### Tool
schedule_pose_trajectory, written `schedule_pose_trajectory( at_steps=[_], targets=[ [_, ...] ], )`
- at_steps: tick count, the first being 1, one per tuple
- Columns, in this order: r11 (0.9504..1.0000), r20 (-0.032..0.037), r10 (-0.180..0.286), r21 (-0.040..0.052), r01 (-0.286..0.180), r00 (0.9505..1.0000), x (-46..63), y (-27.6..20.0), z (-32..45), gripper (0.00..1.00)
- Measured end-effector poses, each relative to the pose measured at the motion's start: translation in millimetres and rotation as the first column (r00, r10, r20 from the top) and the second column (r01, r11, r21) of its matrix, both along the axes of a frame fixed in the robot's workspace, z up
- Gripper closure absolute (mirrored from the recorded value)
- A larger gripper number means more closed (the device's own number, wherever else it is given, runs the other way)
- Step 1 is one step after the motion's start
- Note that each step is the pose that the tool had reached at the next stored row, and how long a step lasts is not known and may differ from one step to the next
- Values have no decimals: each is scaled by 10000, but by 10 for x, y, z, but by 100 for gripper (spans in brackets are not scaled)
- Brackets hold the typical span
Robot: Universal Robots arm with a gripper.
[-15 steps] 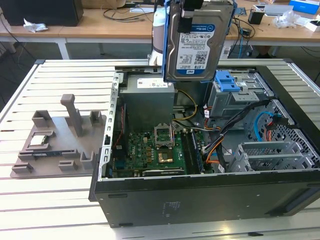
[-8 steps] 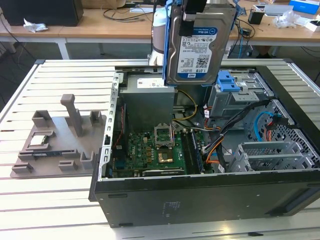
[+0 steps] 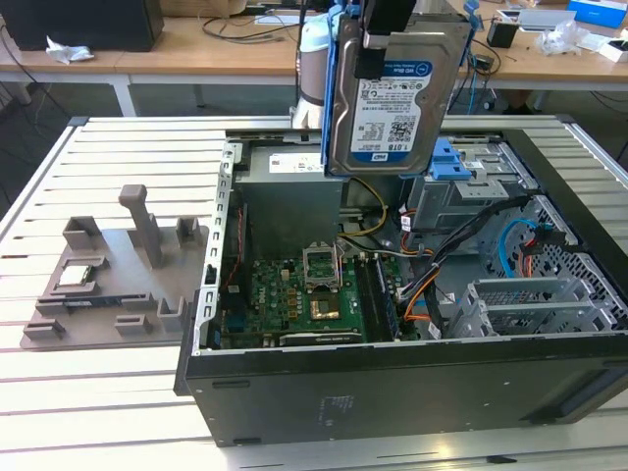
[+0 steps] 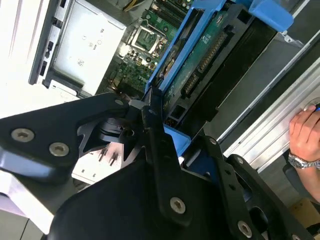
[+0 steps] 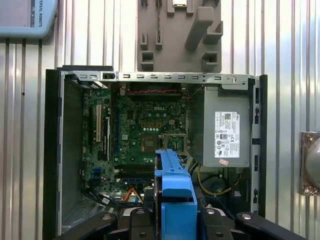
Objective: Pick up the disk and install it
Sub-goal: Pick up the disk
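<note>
Quick update: the disk [image 3: 392, 93] is hanging in mid-air, upright, right under the gripper [image 3: 391, 27], which is clamping it by its upper end. The jaws are squeezing the blue carrier from both sides, so it's def holding. It's all hovering over the open pc case [image 3: 392, 383], not touching anything inside.

Looks-wise it's a flat silver drive w/ a white-and-blue barcode label facing the exterior cam, plus blue plastic rails running down both long edges.

What each cam is giving:
- The exterior view is showing the label side. It's also showing the grey drive cage w/ its blue latch [image 3: 446, 162] just past the disk's lower corner, and a grey fixture tray [image 3: 118, 275] sitting on the slatted table [image 3: 98, 392] at the exterior view's left.
- The second wrist view is showing the disk's other face, a green circuit board w/ a black connector [image 4: 200, 60] inside the blue frame. The black fingers [image 4: 150, 125] are pinching it. A person's hand [image 4: 305, 130] wearing a wristwatch is resting by the table slats.
- The first wrist view is looking past the carrier's blue edge [image 5: 175, 195] into the case below the gripper, at the mobo [image 5: 145, 135] and the psu box w/ white sticker [image 5: 226, 130].
</note>
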State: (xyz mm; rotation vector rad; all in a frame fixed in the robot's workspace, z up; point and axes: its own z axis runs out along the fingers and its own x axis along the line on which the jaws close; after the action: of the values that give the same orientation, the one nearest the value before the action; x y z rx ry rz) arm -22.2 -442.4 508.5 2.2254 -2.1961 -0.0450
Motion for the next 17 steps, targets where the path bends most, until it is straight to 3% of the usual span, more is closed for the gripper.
schedule_pose_trajectory(
  at_steps=[1, 5, 10, 14, 15, 16, 17],
  targets=[
    [10000, -1, 0, -1, 0, 10000, 1, -47, 1, 63],
    [10000, 0, 0, 0, 0, 10000, 3, -160, 0, 63],
    [10000, 0, -1, 0, 1, 10000, 7, -350, -1, 63],
    [10000, 0, 0, 1, 0, 10000, 11, -529, -1, 63],
    [10000, 0, 1, 0, -1, 10000, 11, -553, -1, 63],
    [10000, 0, 0, -1, 0, 10000, 13, -612, -1, 63],
    [10000, 0, 0, 6, 0, 10000, 16, -700, -3, 63]
  ],
)
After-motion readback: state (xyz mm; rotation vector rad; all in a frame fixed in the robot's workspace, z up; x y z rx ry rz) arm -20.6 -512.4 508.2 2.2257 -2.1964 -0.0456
